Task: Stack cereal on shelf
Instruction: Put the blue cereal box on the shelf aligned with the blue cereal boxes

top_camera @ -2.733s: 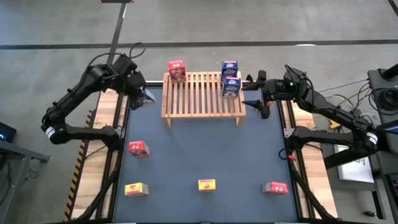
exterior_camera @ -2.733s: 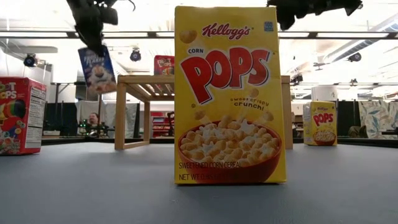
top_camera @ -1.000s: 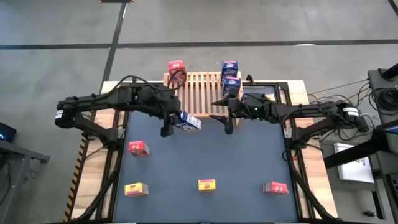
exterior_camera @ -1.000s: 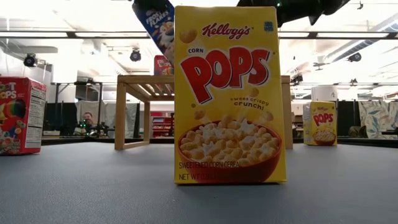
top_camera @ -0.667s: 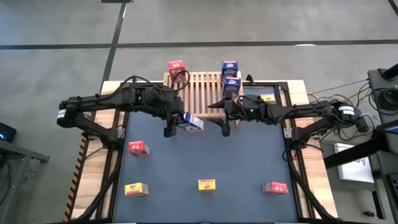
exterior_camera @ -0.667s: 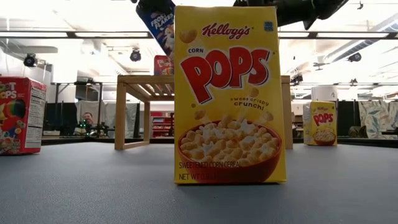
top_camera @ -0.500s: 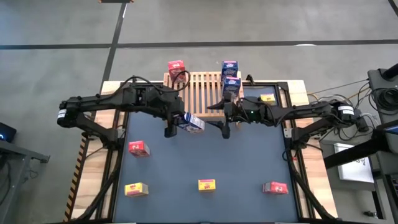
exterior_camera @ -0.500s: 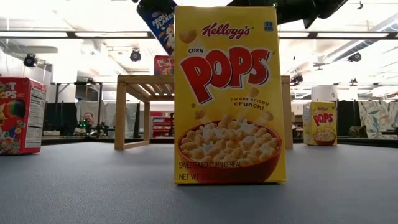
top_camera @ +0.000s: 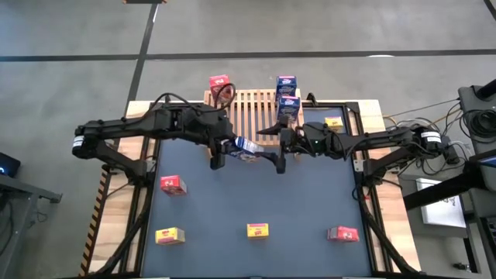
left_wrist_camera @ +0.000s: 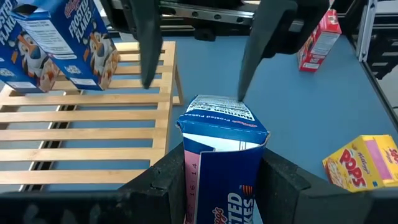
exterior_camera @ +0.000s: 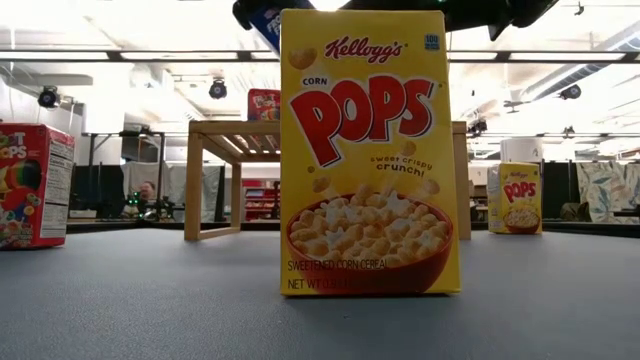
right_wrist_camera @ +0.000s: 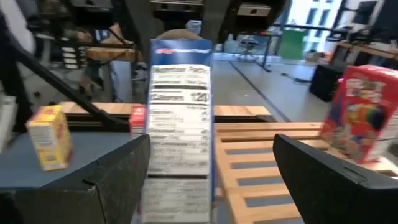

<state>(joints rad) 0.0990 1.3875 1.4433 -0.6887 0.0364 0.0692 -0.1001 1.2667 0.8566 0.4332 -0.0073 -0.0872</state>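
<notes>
My left gripper (top_camera: pixel 223 151) is shut on a blue cereal box (top_camera: pixel 246 146) and holds it in the air just in front of the shelf's near edge. The wooden slatted shelf (top_camera: pixel 248 116) carries two blue boxes (top_camera: pixel 287 94) at its right end and a red box (top_camera: pixel 219 84) at its far left corner. My right gripper (right_wrist_camera: pixel 211 144) faces the left one. It is open, with its fingers (left_wrist_camera: pixel 148 56) on either side of the held box's free end (left_wrist_camera: pixel 219 111). I cannot tell whether they touch it. My left gripper pinches the blue box between its two fingers (left_wrist_camera: pixel 166 182), on two opposite sides (left_wrist_camera: pixel 189 177) of the end nearest the gripper. The fingers come from the table's left, slanting down, and lie along the box. The box sticks out past them toward the right gripper, clear of table and shelf.
Loose boxes stand on the blue table: a red one (top_camera: pixel 172 184) at the left, yellow ones (top_camera: pixel 170 235) (top_camera: pixel 258 229) and a red one (top_camera: pixel 342 233) along the near edge, and a yellow one (top_camera: pixel 333 122) right of the shelf. The large yellow box (exterior_camera: pixel 365 150) fills the low view.
My left gripper has carried the blue box a little toward the table's right and tipped its free end up. In the low view the box has almost gone out of the top of the picture. My right gripper has opened wider and edged toward the box.
</notes>
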